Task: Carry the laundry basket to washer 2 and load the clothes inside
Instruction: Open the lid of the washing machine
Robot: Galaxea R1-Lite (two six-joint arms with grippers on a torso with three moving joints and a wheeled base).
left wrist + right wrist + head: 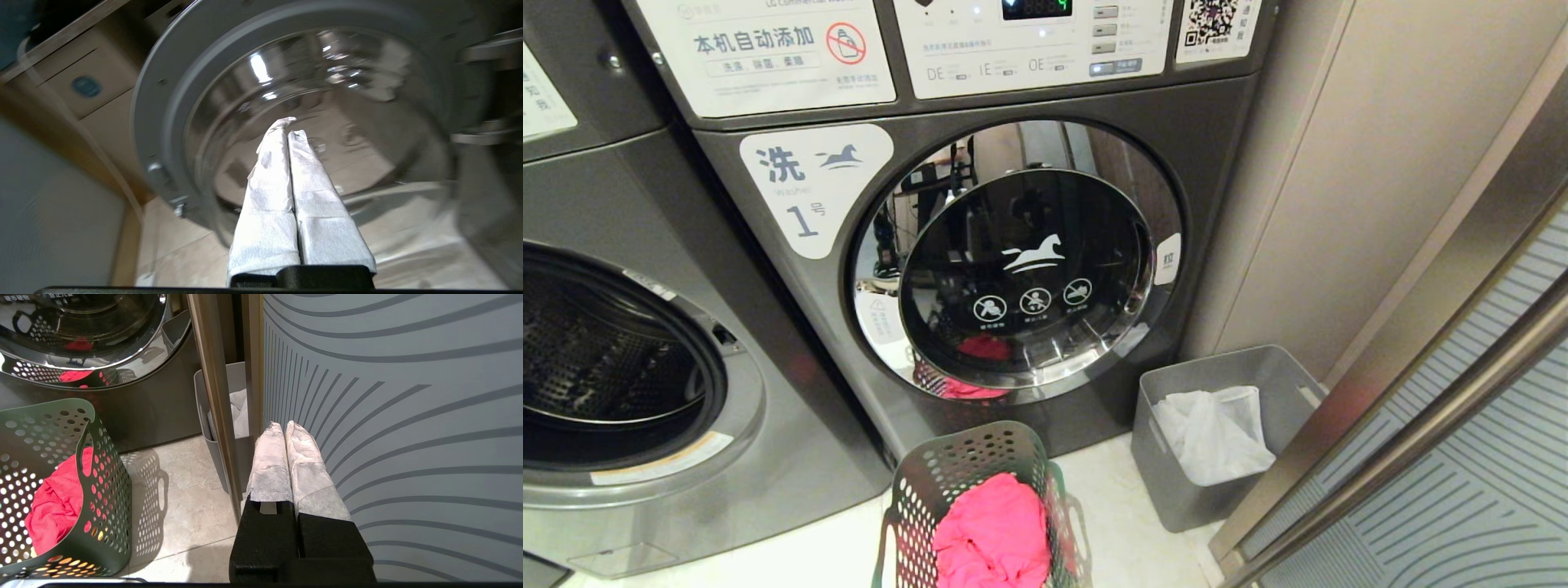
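Observation:
The green perforated laundry basket [947, 474] stands on the floor in front of the washer marked 1 [1045, 269], whose door is closed. Pink clothes [992, 531] lie bunched inside the basket [102, 465], seen too as a red heap [53, 506] in the right wrist view. To the left a second washer [605, 343] has its drum open; its number is out of view. My left gripper [289, 127] is shut and empty, pointing at the inner side of an open round washer door [347, 102]. My right gripper [284, 425] is shut and empty beside the basket. Neither gripper shows in the head view.
A grey bin [1168, 457] with a white bag [1217, 433] stands right of washer 1. A frosted sliding door [388, 416] with a metal frame [1421, 425] closes off the right side, close to my right gripper. Tiled floor [184, 490] lies between basket and bin.

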